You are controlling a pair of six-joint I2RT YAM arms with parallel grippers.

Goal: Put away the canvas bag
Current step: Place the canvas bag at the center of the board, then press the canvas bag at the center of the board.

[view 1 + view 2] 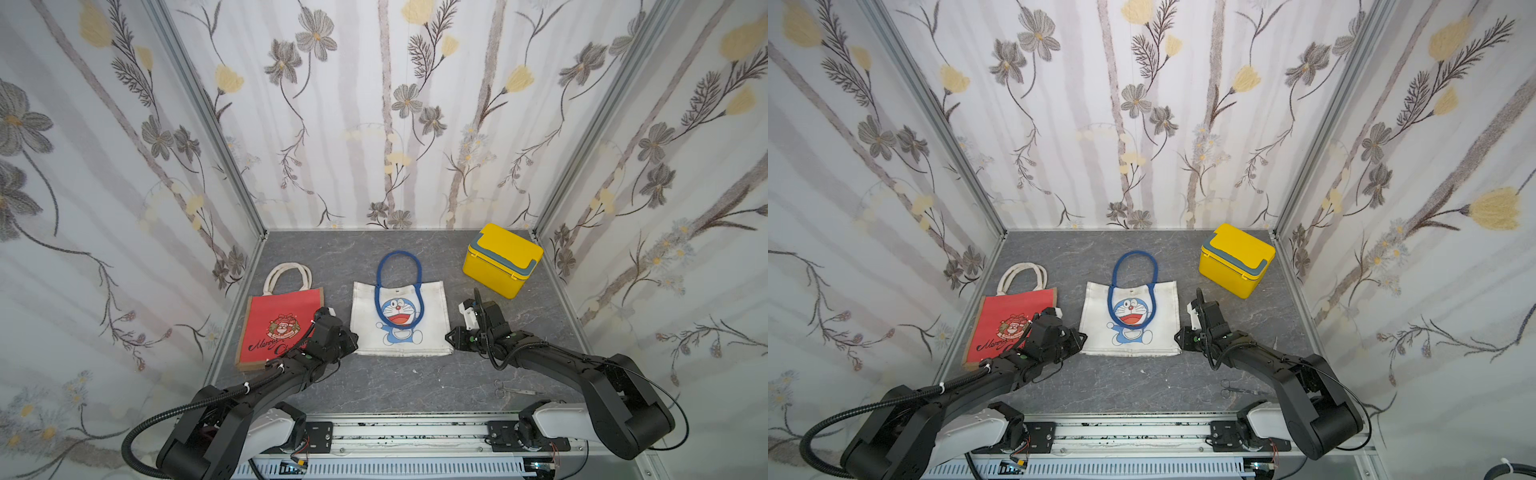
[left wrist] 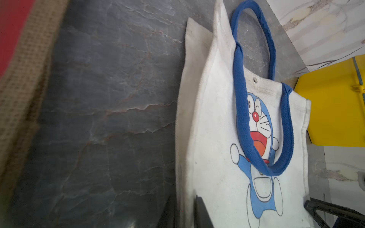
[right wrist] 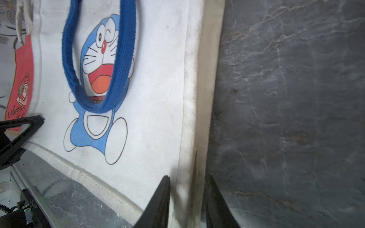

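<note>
The white Doraemon canvas bag (image 1: pixel 432 316) is lying flat in the middle of the grey bench (image 1: pixel 395 382), with its mouth facing the far edge and its bottom hem the near one. The left tool (image 2: pixel 185 196) is straddling the bag's left side edge close to the near corner. The right tool (image 3: pixel 187 176) is doing likewise on the right side edge. Both pairs of jaws are standing a little apart with cloth between them, and I cannot tell whether they are pinching it.

The near corners are probably being taken for a fold or a lift. Both tools should be biting the full thickness and rising together, so the cloth is not skewing. One blue handle (image 2: pixel 240 110) is lying across the print and risks getting trapped in a fold.

A red Christmas bag (image 1: pixel 282 320) is lying by the left edge, close to the left tool. A shut yellow box (image 1: pixel 500 259) is sitting at the far right corner. Small scissors (image 1: pixel 505 388) are resting near the front right.
</note>
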